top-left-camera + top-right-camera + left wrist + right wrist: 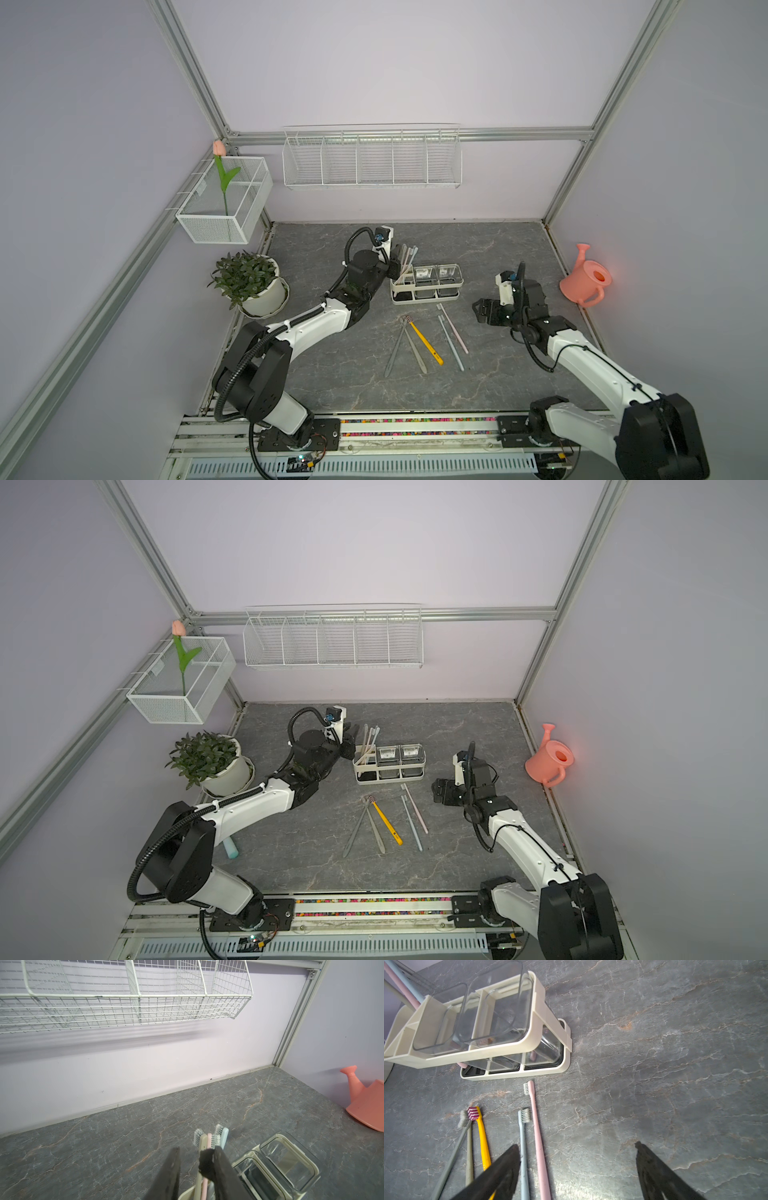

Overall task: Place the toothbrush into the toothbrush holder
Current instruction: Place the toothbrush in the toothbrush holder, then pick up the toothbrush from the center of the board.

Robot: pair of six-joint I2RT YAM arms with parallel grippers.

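Note:
The cream-white toothbrush holder (428, 297) (390, 780) (546, 1014) stands mid-table, with clear cups in two of its compartments. Three toothbrushes (409, 259) (370, 739) (204, 1140), cream, pink and pale blue, stand heads up in its left end compartment. My left gripper (398, 257) (352, 737) (197, 1148) is at those handles. Its jaws are parted, the handles lie against one finger, and a gap separates them from the other. Several toothbrushes lie in front of the holder, among them a yellow one (426, 343) (481, 1132) and a pink one (455, 332) (536, 1136). My right gripper (482, 309) (440, 791) (576, 1144) hangs wide open and empty beside them.
A potted plant (257, 286) stands at the left edge by my left arm. A pink watering can (586, 280) sits against the right wall. A long wire basket (372, 160) hangs on the back wall. A mesh box (226, 203) with a tulip hangs at the left.

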